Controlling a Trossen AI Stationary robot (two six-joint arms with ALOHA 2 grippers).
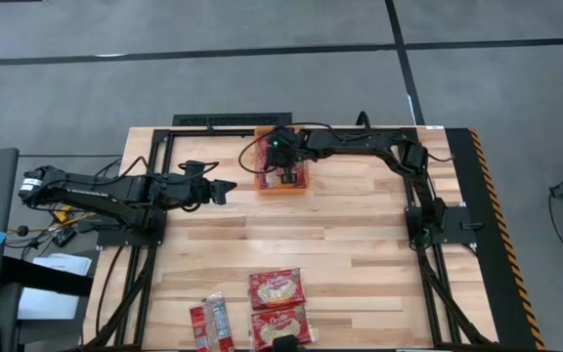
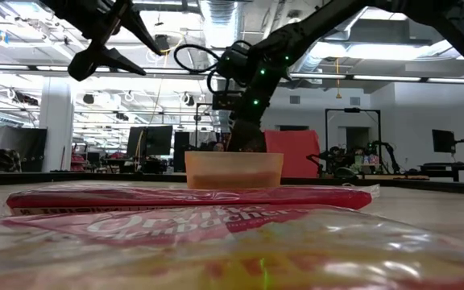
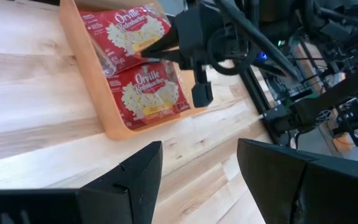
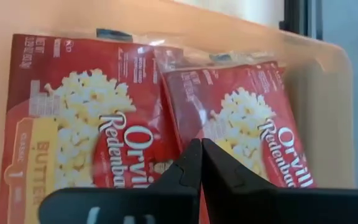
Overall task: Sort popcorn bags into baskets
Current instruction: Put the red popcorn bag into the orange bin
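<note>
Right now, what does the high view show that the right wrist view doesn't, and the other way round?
Only the high view shows the left gripper waiting above bare table left of the orange bin, and popcorn bags at the near edge. Only the right wrist view shows that the two bags in the bin lie face up side by side. Both show the right gripper over the bin, jaws shut.

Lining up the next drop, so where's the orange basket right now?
In the high view the orange basket sits at the table's far edge near the middle, directly under the right claw, with the left claw just to its left.
</note>
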